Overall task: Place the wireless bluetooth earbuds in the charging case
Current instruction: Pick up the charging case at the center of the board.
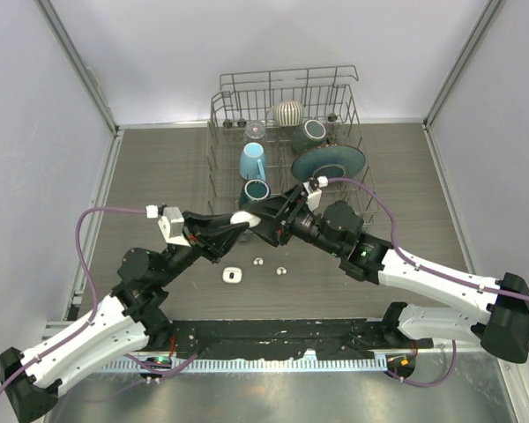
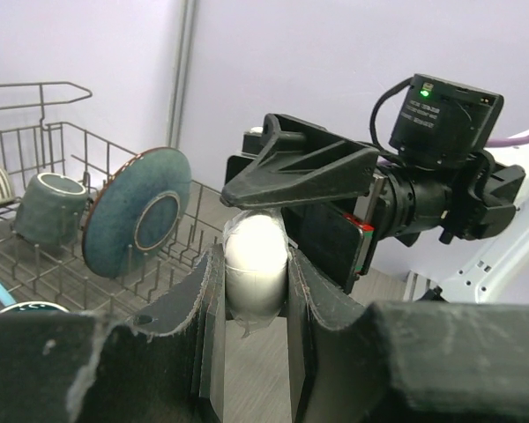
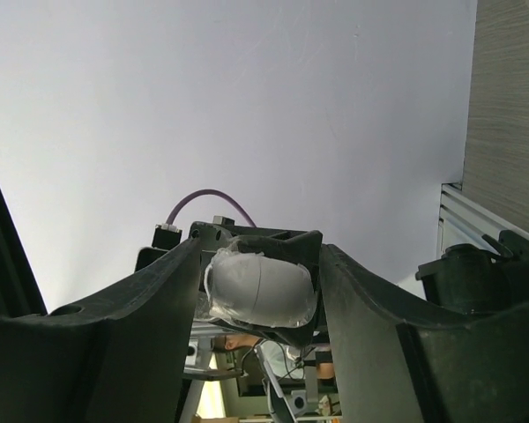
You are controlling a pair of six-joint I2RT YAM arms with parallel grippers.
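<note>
The charging case [image 1: 242, 218], a white egg-shaped shell wrapped in clear tape, is held above the table with its lid down. My left gripper [image 1: 236, 226] is shut on its lower half [image 2: 256, 291]. My right gripper [image 1: 264, 220] comes in from the opposite side and straddles the case [image 3: 260, 286], a finger close on each side with only thin gaps showing. Two tiny white earbuds lie on the table below, one [image 1: 259, 261] left of the other [image 1: 281, 270]. Both are apart from the grippers.
A small white rounded piece [image 1: 233, 276] lies left of the earbuds. Just behind the grippers stands a wire dish rack [image 1: 353, 115] holding a blue mug [image 1: 252, 161], teal cups [image 1: 256, 189], a teal plate [image 1: 328, 163] and a striped bowl [image 1: 289, 112].
</note>
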